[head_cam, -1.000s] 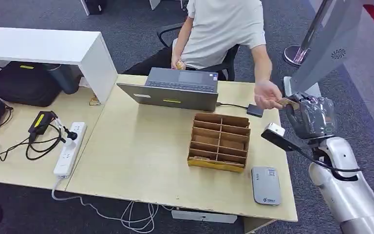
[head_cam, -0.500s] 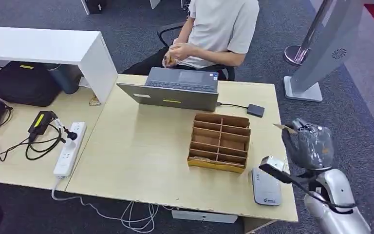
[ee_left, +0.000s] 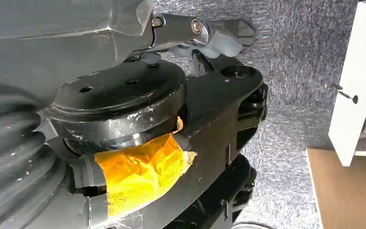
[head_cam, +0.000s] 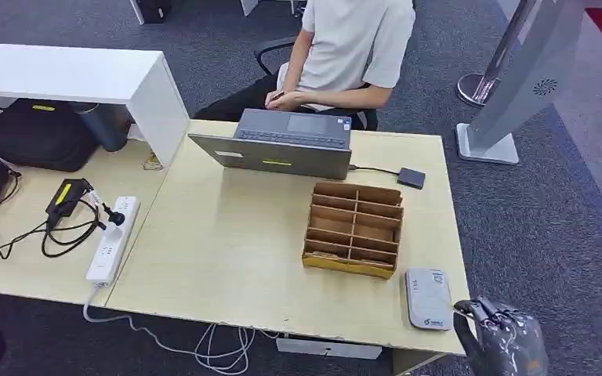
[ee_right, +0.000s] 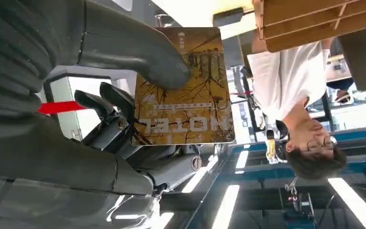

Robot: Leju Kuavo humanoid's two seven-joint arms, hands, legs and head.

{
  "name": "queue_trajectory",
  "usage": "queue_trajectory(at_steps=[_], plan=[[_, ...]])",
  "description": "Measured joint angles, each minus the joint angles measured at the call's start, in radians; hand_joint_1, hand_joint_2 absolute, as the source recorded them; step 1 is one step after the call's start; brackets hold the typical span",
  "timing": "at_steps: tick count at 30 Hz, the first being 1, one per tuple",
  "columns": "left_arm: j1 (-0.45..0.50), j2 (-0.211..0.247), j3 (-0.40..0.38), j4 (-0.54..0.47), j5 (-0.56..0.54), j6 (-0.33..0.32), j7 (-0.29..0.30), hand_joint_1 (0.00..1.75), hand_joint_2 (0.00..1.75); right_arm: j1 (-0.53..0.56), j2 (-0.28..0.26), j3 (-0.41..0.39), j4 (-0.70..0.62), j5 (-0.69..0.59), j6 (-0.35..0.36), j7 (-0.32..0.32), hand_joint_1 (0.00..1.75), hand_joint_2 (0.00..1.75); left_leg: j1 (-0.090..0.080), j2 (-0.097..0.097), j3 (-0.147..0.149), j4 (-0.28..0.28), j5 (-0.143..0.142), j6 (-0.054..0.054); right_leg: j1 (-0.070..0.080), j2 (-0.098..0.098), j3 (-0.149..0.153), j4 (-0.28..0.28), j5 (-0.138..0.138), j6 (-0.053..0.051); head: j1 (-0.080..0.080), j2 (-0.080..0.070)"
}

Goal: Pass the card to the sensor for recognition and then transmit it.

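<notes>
Lowered since a second ago, the right hand (head_cam: 502,341) now sits at five o'clock off the table (head_cam: 227,258) corner, just beside the grey sensor (head_cam: 428,298). Its thumb and fingers pinch the brown hotel card (ee_right: 183,88). The person (head_cam: 353,47) has drawn both hands back to the lap behind the laptop (head_cam: 286,143).

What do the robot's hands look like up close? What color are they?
The right hand is dark grey, with a ribbed cover, a thick smooth grey thumb and darker jointed fingers. From the head view it looks shiny, as if wrapped in clear plastic. By the left wrist, black parts carry yellow tape.
</notes>
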Motion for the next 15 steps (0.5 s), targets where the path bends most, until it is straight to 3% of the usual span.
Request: queue_trajectory(at_steps=[6,15], plan=[[-0.002,-0.002,0.000,0.000,-0.002,0.004,0.009,0.00,1.75,0.038,0.000,0.000,0.010,0.027,0.000,0.043,1.75,1.75,0.000,0.000,0.001,0.000,0.000,0.000,0.000,0.000,0.000,0.000,0.000,0.000,0.000,0.000],[-0.002,-0.002,0.000,0.000,-0.010,0.005,0.021,0.00,1.75,0.026,0.013,-0.028,0.078,0.085,0.000,0.032,1.75,1.75,0.000,0.000,0.001,0.000,0.000,0.000,0.000,0.001,0.000,0.000,0.000,0.000,0.000,0.000]])
